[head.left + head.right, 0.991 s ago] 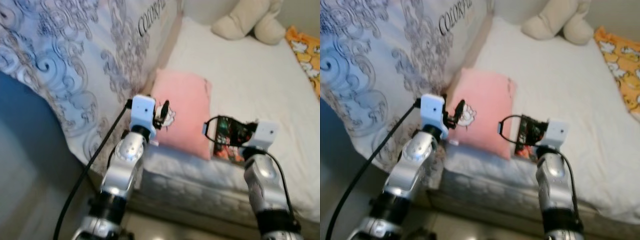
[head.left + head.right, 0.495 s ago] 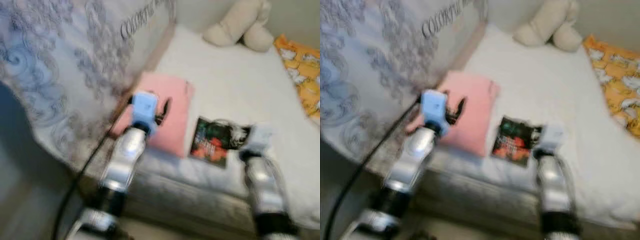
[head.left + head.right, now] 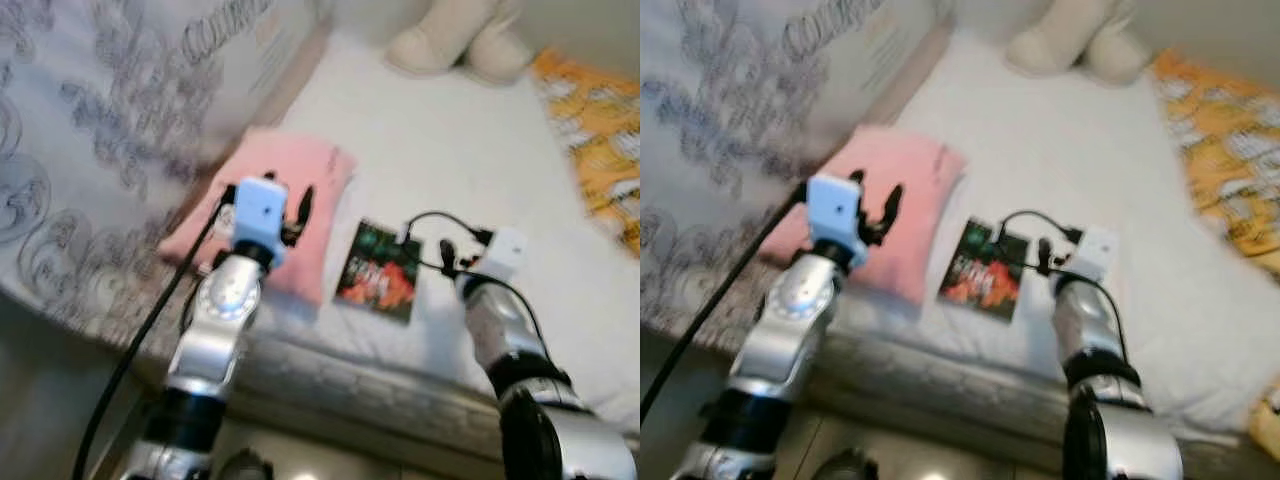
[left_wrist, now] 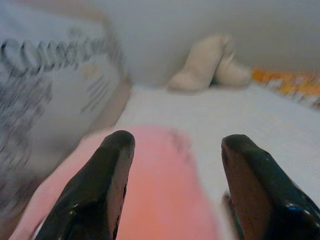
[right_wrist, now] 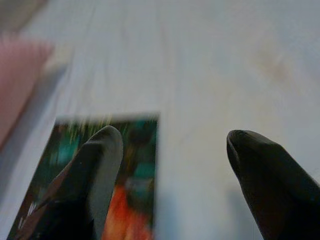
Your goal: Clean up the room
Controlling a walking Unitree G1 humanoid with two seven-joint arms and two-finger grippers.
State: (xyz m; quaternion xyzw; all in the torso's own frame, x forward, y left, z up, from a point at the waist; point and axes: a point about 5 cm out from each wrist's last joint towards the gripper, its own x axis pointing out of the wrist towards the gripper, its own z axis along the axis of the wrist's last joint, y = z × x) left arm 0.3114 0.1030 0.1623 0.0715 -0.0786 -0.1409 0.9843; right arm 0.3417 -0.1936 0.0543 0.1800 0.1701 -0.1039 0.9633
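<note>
White-sheeted bed (image 3: 470, 170) spans the scene, near edge running across the foot of the head views. Grey swirl-patterned duvet (image 3: 90, 150) is heaped along the left. Cream plush toy (image 3: 450, 40) sits at the far end; orange printed fabric (image 3: 590, 130) lies at far right.

Loose items to tidy, both at the near edge:
- soft pink rectangular cushion (image 3: 285, 195), lying flat beside the duvet, near corner close to the mattress edge.
- thin dark booklet with a red-and-green cover (image 3: 378, 270), flat on the sheet just right of the cushion, apart from it.

Left gripper (image 4: 172, 195): raised over the near part of the cushion, jaws spread wide, nothing between them. Left wrist view looks along the cushion toward the plush toy.

Right gripper (image 5: 170, 175): just right of the booklet, low over the sheet, jaws also spread and empty. One fingertip (image 5: 102, 150) overlaps the booklet's right edge in the wrist view; contact cannot be told.

Judgement: approach stage, nothing lifted. Each arm appears lined up on its own item, which would explain the parted jaws. Booklet lies flat on soft sheet, so pinching an edge may be awkward. Frames are motion-blurred.
</note>
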